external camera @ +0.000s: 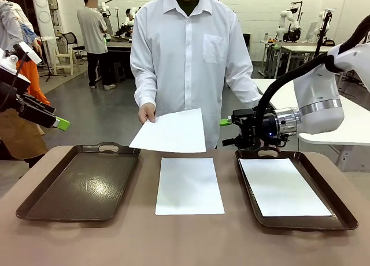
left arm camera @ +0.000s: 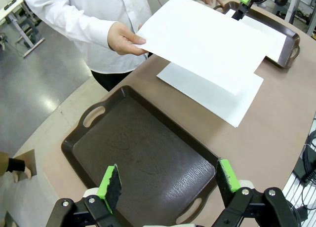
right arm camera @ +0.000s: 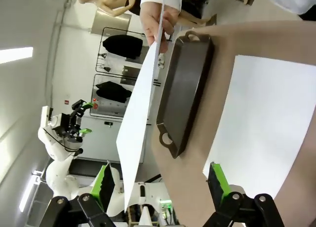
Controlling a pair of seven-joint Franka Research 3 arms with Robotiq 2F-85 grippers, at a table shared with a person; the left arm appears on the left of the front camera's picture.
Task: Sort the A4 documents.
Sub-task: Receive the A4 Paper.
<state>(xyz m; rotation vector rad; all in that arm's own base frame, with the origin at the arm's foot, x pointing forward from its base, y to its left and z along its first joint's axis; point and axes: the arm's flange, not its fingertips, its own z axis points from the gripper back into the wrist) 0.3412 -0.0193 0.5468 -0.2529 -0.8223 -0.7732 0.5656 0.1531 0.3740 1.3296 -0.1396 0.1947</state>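
Being held by one corner in the person's hand (external camera: 147, 113), an A4 sheet (external camera: 172, 131) is offered flat above the desk (external camera: 191, 243), probably for handover. A second A4 sheet (external camera: 189, 185) is laid between the trays, and a third A4 sheet (external camera: 283, 187) is already filed in the right tray (external camera: 338, 203). The left tray (external camera: 81, 185) is bare. The right end effector (right arm camera: 161, 180) is spread wide, aimed at the offered sheet's edge. The left end effector (left arm camera: 168, 175) is spread wide over the left tray.
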